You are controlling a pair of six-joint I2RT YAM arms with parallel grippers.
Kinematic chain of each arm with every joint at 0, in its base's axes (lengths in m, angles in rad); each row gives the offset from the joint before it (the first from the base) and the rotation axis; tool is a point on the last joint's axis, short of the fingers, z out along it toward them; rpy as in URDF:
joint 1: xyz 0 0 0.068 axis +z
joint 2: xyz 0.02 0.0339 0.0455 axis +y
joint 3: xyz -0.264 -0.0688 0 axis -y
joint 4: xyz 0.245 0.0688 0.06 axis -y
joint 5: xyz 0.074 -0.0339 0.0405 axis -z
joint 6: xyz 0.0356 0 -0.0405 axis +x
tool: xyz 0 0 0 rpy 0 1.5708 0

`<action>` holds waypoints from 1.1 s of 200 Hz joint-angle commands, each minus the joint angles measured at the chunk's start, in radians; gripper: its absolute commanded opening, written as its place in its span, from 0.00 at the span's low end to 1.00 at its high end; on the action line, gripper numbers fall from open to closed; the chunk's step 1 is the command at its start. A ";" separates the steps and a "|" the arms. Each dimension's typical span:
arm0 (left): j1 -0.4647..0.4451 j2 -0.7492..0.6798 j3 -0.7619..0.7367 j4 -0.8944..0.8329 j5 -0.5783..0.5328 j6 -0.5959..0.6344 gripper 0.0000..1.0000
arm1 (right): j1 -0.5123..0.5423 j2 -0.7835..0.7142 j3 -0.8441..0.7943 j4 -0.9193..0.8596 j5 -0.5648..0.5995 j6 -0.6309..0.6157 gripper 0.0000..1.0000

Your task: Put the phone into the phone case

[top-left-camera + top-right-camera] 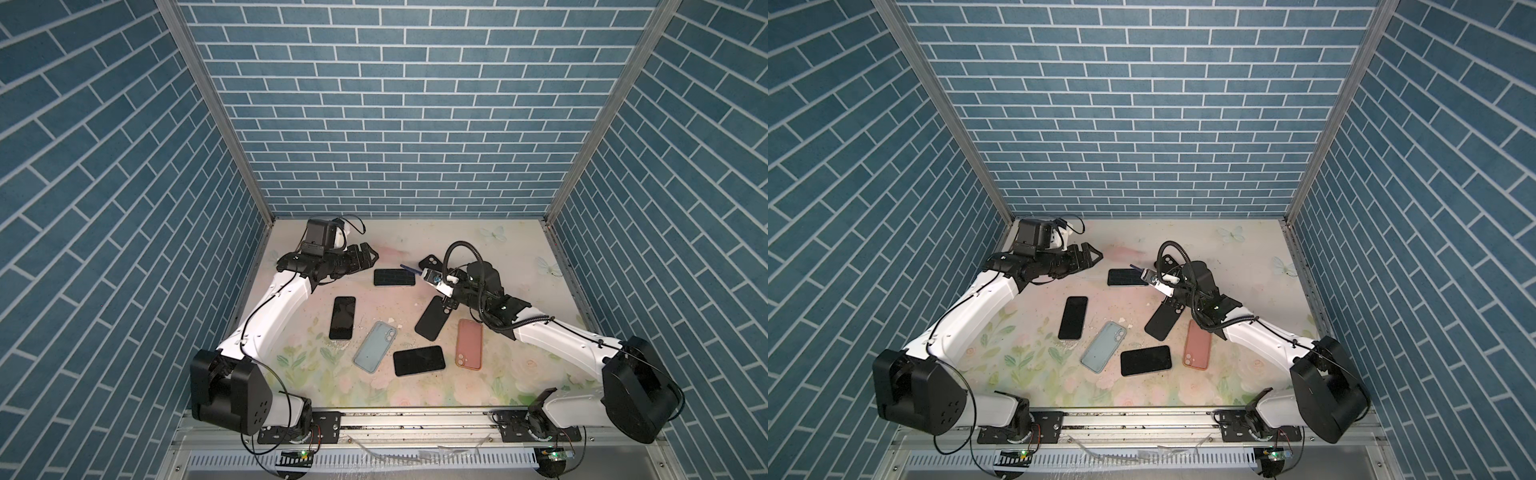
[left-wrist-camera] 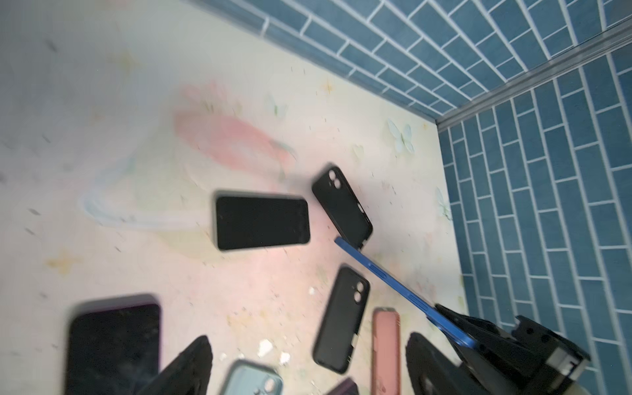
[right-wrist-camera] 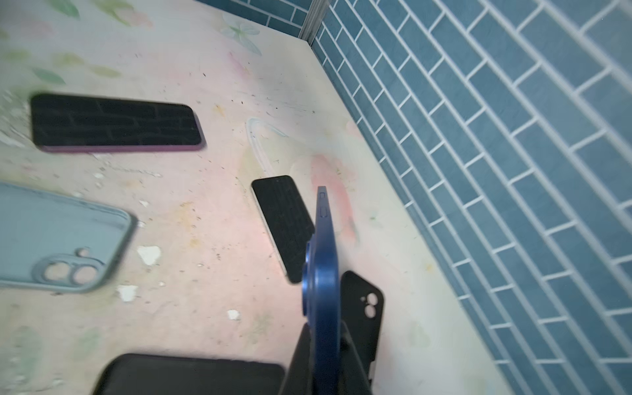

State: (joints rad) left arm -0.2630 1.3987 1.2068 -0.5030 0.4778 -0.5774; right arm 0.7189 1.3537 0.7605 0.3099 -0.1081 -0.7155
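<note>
One step looks done and the main one is left. In both top views the right gripper (image 1: pixel 419 273) is clamped on the blue phone (image 1: pixel 409 269), which is held up off the table (image 1: pixel 415 237), and no case has it inside yet. The black case (image 1: pixel 430 262) lies just beyond the fingers and looks the likely target. The phone's long axis runs straight on from the fingers, and its free end points away from the right arm, roughly towards the left gripper (image 1: pixel 1094 254). That gripper's fingers are spread wide with nothing between them, well apart from the phone. In the left wrist view the phone (image 2: pixel 393 280) shows as a thin blue edge gripped at one end. Its free tip overlaps the near end of the black case (image 2: pixel 342 205), which seems to lie hollow side up; whether the tip is above the case or short of it cannot be told. In the right wrist view the phone (image 3: pixel 323 246) stands on its long edge between the fingers (image 3: pixel 297 369), with the camera bump close to them and the side buttons farther out. What remains, as a judgement, is to turn it flat, line its length up with the case and press it in.
</note>
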 commanded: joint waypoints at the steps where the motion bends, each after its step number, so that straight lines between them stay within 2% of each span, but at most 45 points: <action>1: -0.026 -0.015 -0.039 0.035 0.145 -0.175 0.89 | 0.050 -0.002 -0.029 0.281 0.151 -0.305 0.00; 37: -0.040 -0.029 -0.130 0.163 0.171 -0.356 0.88 | 0.120 0.042 -0.036 0.355 0.195 -0.452 0.00; 56: -0.046 -0.010 -0.163 0.240 0.174 -0.450 0.88 | 0.156 0.073 -0.052 0.468 0.223 -0.510 0.00; 84: -0.048 0.017 -0.241 0.424 0.171 -0.607 0.85 | 0.185 0.113 -0.065 0.577 0.222 -0.543 0.00; 121: -0.050 0.051 -0.283 0.583 0.140 -0.704 0.81 | 0.211 0.166 -0.060 0.631 0.225 -0.568 0.00; 134: -0.051 0.054 -0.288 0.613 0.126 -0.716 0.76 | 0.216 0.174 -0.063 0.651 0.227 -0.564 0.00; 161: -0.051 0.059 -0.308 0.707 0.090 -0.756 0.59 | 0.224 0.197 -0.066 0.682 0.235 -0.565 0.00; 220: -0.068 0.098 -0.340 0.924 0.068 -0.840 0.33 | 0.238 0.213 -0.069 0.713 0.258 -0.555 0.00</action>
State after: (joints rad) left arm -0.3161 1.4746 0.8856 0.2916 0.5640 -1.3811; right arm 0.9466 1.5627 0.6941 0.9031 0.1249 -1.2404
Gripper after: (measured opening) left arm 0.369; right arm 0.104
